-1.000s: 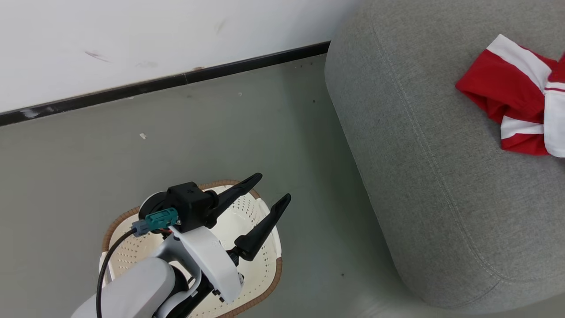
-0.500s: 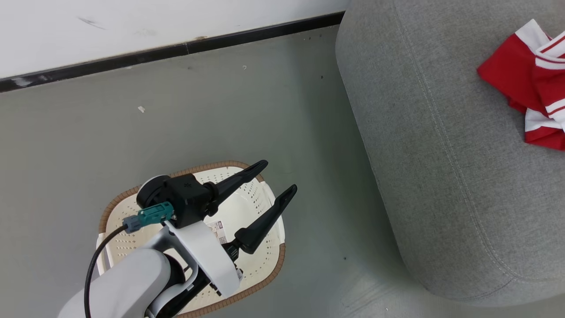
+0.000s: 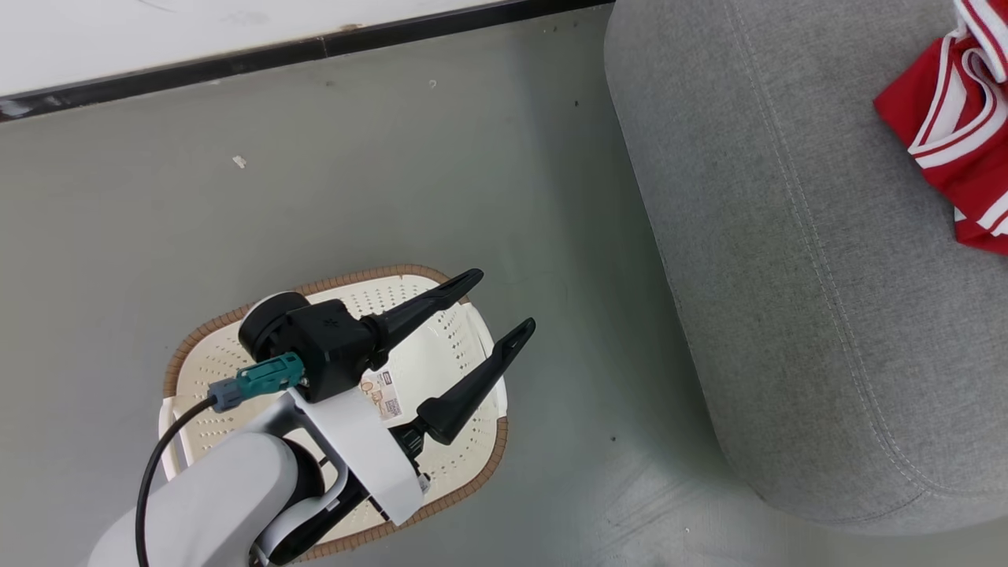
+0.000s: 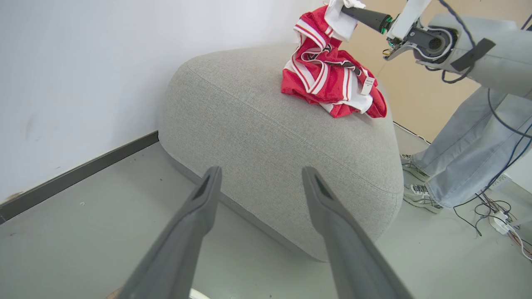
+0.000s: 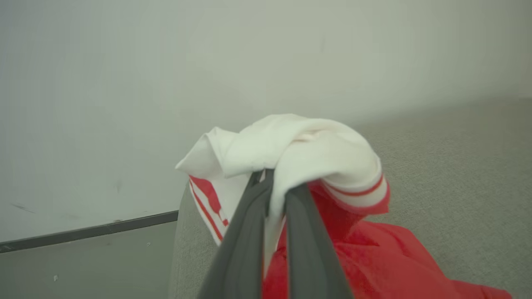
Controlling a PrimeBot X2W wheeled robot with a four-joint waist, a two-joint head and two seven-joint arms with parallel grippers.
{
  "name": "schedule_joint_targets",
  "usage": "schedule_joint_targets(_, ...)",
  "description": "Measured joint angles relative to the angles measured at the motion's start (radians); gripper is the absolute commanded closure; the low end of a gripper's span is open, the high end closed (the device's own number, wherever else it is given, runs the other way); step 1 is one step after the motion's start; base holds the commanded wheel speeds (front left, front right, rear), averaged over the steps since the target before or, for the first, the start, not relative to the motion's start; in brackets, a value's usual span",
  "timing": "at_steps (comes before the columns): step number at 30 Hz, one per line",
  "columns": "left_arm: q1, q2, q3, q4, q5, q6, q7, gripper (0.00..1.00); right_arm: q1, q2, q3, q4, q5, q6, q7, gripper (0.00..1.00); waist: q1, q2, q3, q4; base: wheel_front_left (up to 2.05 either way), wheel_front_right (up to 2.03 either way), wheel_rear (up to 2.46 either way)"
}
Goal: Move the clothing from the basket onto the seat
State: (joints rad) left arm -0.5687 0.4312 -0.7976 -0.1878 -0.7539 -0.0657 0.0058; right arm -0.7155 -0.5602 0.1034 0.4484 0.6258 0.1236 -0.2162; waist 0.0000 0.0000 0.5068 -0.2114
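Note:
The cream basket [image 3: 449, 354] with a brown rim stands on the floor at the lower left; the part of its inside that I see holds a paper label. My left gripper [image 3: 500, 302] [image 4: 262, 171] hangs open above it, with nothing between its fingers. The grey-green seat [image 3: 787, 276] [image 4: 282, 137] [image 5: 457, 166] lies to the right. Red and white clothing [image 3: 953, 134] [image 4: 328, 79] [image 5: 307, 149] is heaped on its far side. My right gripper [image 5: 274, 187] [image 4: 346, 8] is shut on a white fold of it and holds that part up above the heap.
A white wall with a black baseboard [image 3: 260, 55] runs behind the basket. Bare grey floor [image 3: 354, 173] separates basket and seat. A person's legs in jeans [image 4: 469, 137] and sneakers stand beyond the seat, with loose cables [image 4: 498, 211] on the floor nearby.
The head camera has swung, so the whole picture shifted. My left gripper stays open over the basket. The clothing at the right edge has changed shape, with a striped part now raised.

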Motion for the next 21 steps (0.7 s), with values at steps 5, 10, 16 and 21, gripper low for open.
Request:
schedule_joint_targets(5,-0.009,0.006,-0.001,-0.013,0.001,-0.007,-0.003,0.0,0.033,0.041,0.004,0.02,-0.001,0.0,-0.004,1.0,0.0,0.0,0.017,-0.004,0.0,0.0,0.0)
schedule_joint_targets(10,-0.019,0.008,-0.001,-0.026,0.008,-0.013,-0.007,0.0,0.04,0.067,0.011,0.038,-0.015,0.0,-0.005,1.0,0.0,0.0,0.033,-0.008,0.0,0.0,0.0)
schedule_joint_targets(16,-0.024,0.01,-0.003,-0.031,0.01,-0.018,-0.016,0.0,0.043,0.096,0.041,0.065,-0.042,0.0,-0.013,1.0,0.0,0.0,0.039,-0.015,0.0,0.0,0.0)
schedule_joint_targets(21,-0.025,0.011,-0.009,-0.029,0.01,-0.025,-0.018,0.0,0.062,0.106,0.04,0.092,-0.047,0.0,-0.014,1.0,0.0,0.0,0.031,-0.019,0.0,0.0,0.0)
